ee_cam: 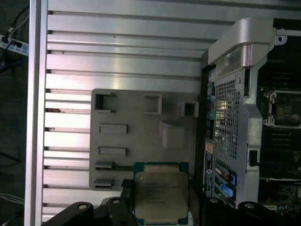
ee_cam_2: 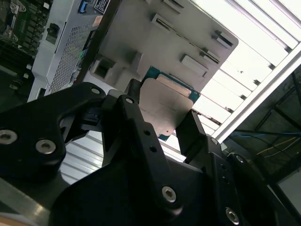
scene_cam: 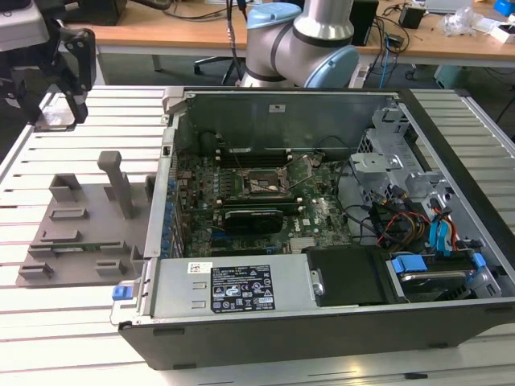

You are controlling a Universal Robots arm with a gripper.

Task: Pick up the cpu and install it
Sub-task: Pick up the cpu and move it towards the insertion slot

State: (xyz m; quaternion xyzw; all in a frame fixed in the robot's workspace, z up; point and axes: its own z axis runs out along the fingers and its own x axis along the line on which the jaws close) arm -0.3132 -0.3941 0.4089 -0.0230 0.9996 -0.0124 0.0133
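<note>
The cpu [ee_cam: 161,190], a flat square chip with a silvery-grey top and a teal edge, sits between the black fingers [ee_cam: 123,207] of my gripper [ee_cam: 161,209]. In the second wrist view the cpu [ee_cam_2: 164,101] is clamped on two opposite sides and held above the grey fixture plate [ee_cam_2: 155,42]. In the exterior view my gripper [scene_cam: 58,114] hangs high over the slatted table, at the exterior view's far left. The empty motherboard socket [scene_cam: 261,185] lies inside the open computer case, well to the exterior view's right of the gripper; it also shows in the first wrist view [ee_cam: 284,110].
The grey fixture plate [scene_cam: 80,233] with upright blocks lies on the slatted aluminium table [scene_cam: 48,322]. The open computer case [scene_cam: 169,153] has tall metal walls, a drive cage [scene_cam: 386,153] and loose cables [scene_cam: 402,221]. The arm's base [scene_cam: 302,40] stands behind the case.
</note>
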